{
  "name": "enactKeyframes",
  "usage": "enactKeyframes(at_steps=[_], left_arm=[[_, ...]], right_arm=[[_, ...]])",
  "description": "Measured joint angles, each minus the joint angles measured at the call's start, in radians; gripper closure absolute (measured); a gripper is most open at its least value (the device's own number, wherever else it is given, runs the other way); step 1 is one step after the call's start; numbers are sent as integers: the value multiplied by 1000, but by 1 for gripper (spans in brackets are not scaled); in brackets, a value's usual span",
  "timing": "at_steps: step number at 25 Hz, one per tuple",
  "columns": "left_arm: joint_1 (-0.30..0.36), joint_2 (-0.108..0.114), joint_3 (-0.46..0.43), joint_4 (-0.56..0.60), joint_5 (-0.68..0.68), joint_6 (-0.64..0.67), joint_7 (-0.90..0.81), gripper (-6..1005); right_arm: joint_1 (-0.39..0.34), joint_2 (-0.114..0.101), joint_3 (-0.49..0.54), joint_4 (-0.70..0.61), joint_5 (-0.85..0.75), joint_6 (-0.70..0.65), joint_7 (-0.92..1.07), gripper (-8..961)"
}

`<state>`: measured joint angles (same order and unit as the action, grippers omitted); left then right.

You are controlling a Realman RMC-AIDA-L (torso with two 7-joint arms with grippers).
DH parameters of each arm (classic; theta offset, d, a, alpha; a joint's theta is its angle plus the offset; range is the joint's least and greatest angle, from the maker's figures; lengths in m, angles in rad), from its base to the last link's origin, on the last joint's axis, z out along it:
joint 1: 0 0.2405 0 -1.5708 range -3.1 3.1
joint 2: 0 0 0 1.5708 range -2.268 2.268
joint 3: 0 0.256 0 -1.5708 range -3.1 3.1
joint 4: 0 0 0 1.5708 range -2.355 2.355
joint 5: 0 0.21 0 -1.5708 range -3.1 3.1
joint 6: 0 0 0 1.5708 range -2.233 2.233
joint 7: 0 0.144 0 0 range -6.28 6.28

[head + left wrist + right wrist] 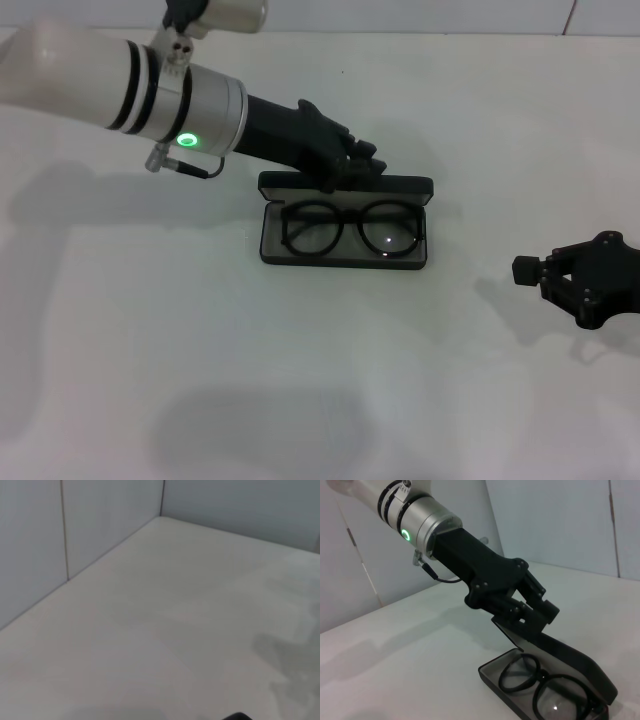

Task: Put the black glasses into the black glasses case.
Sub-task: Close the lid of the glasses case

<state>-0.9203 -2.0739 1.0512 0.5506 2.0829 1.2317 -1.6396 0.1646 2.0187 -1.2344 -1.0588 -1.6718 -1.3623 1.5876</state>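
Observation:
The black glasses case (271, 240) lies open in the middle of the table, its lid (575, 665) half raised and tilted over the grey-lined tray. The black glasses (350, 229) lie inside the tray, lenses up, and show in the right wrist view too, glasses (547, 692). My left gripper (360, 168) reaches in from the far left and rests against the back of the lid near its hinge side; its fingers (544, 611) are slightly open. My right gripper (556, 294) hovers low at the right, apart from the case, with its fingers nearly closed.
The white table (200, 380) runs on around the case. A pale tiled wall (75, 525) borders the far edge and meets another at a corner. The left arm's silver forearm (190, 100) with a green light crosses the far left.

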Motion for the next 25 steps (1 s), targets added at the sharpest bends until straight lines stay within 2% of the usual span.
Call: enactKeyframes(at_steps=[10, 25], left_arm=[[-1, -7, 17, -11, 22, 5, -3, 753], [12, -13, 98, -14, 17, 60, -15, 749]], right_arm=[[1, 0, 0, 11, 0, 0, -5, 886], [1, 0, -1, 33, 27, -7, -27, 877]])
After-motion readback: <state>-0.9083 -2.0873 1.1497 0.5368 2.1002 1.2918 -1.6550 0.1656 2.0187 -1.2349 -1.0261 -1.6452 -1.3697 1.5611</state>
